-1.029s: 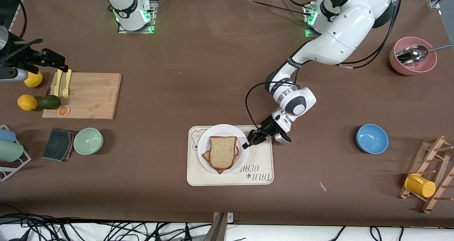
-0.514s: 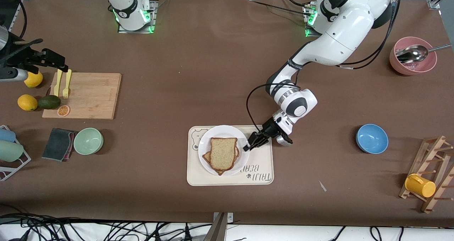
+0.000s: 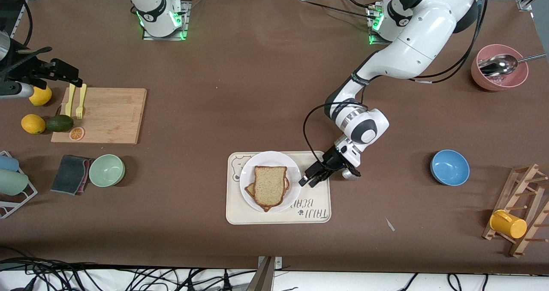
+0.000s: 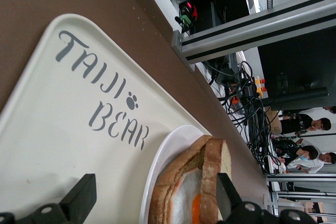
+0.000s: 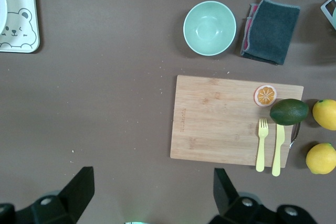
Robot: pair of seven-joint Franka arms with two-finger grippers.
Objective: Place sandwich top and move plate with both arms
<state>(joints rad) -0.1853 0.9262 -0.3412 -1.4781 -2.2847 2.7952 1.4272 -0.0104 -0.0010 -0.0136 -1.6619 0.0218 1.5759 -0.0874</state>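
A matte brown table (image 3: 266,89) fills the frame. At centre-bottom, the speckled sandwich top (image 3: 269,184) lies on the glossy round plate (image 3: 247,175), on a cream tray (image 3: 279,216). The left gripper (image 3: 312,180) gapes beside it; the right gripper (image 5: 149,192) spreads over a wooden board (image 5: 220,124)

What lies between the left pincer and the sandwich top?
In the front view, only bare white plate rim separates the open left pincer from the sandwich top.

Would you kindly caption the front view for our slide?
Left gripper, fingers open, over the bear-print tray beside the plate carrying the sandwich top; right arm waits.
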